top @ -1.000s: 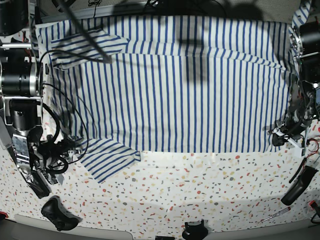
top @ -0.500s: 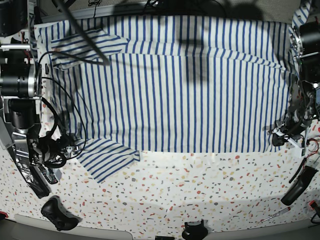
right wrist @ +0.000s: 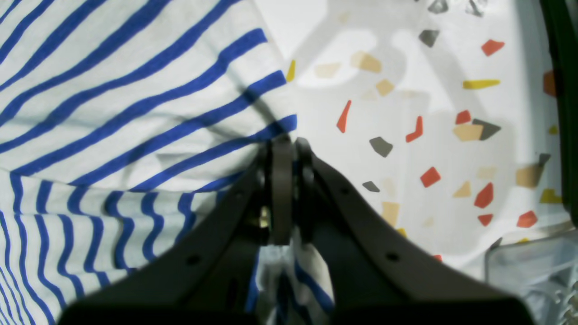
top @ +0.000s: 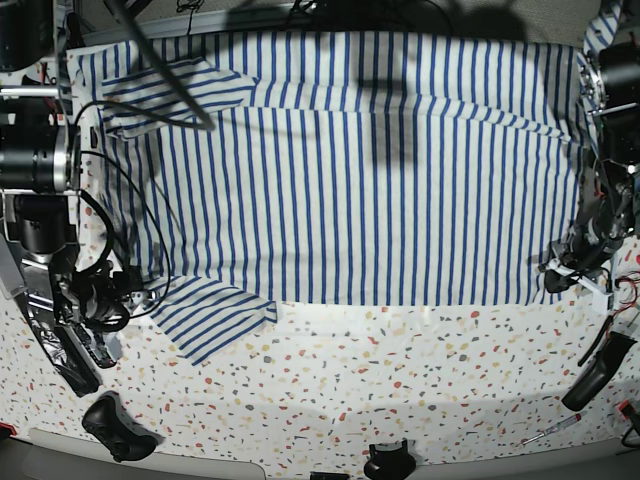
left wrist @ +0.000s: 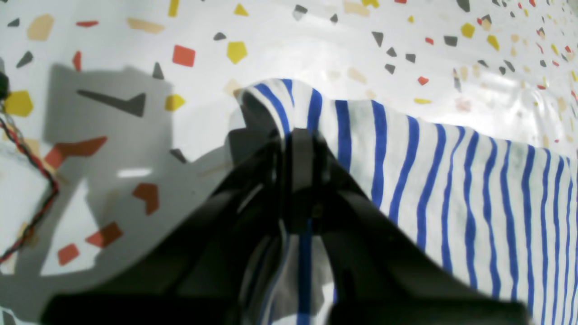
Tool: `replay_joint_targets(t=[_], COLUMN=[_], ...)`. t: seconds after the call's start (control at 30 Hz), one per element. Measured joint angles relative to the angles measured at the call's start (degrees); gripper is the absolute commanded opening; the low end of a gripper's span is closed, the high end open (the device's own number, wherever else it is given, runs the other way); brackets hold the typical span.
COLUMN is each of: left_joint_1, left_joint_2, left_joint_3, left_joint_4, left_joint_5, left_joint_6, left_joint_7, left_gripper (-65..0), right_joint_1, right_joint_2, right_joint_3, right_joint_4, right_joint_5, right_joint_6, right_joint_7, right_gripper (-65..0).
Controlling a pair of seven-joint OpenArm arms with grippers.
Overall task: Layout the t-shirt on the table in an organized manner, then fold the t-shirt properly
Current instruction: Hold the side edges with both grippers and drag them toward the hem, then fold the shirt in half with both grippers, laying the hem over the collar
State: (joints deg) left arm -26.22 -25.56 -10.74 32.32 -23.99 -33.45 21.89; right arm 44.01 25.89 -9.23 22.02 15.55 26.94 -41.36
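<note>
Closed since a second ago: right gripper (right wrist: 282, 149), now pinching the near sleeve's edge of the t-shirt (top: 360, 170). Left gripper (left wrist: 300, 135) clamps a hem corner. Thin blue-striped white cloth, spread flat; glossy speckled terrazzo surface (top: 400, 390).

- Dark shadows (top: 400, 60) fall across the upper middle of the base view.
- Bright glare patches (left wrist: 510, 90) show at upper right of the left wrist view.
- A pale curved edge (top: 300, 462) runs along the bottom of the base view.

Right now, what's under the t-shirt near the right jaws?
Speckled table shows beside the t-shirt edge pinched in the right gripper. Whatever lies beneath the cloth itself is covered and cannot be seen.
</note>
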Motion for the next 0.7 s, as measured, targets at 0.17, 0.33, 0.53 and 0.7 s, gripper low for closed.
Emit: replay_joint_targets(t=[0.17, 0.33, 0.53, 0.7], left_joint_1=[0.5, 3.8, 12.5, 18.2], left_joint_2=[0.0, -0.3, -0.3, 0.0], left_joint_3=[0.1, 0.1, -2.9, -8.4], left_joint_4=[7.0, 17.0, 29.2, 35.4], left_joint_5=[-2.0, -7.8, -7.4, -7.8], left_joint_6=[0.2, 2.1, 6.0, 6.1], left_joint_7=[10.1, 13.4, 14.6, 14.4], left_gripper=[-65.0, -65.0, -65.0, -65.0], right_joint_1=[-1.2, -0.6, -8.0, -18.9], right_joint_2=[1.6, 5.2, 8.8, 9.9], right_joint_3=[0.0, 0.0, -0.1, 2.4], right_joint_4=[5.5, 9.1, 17.5, 30.7], right_joint_5=[7.7, 14.8, 22.1, 23.6], right_joint_6=[7.8, 9.5, 10.9, 11.0], right_joint_7=[-3.7, -8.5, -10.4, -10.7], right_gripper=[-65.0, -65.0, -65.0, -65.0])
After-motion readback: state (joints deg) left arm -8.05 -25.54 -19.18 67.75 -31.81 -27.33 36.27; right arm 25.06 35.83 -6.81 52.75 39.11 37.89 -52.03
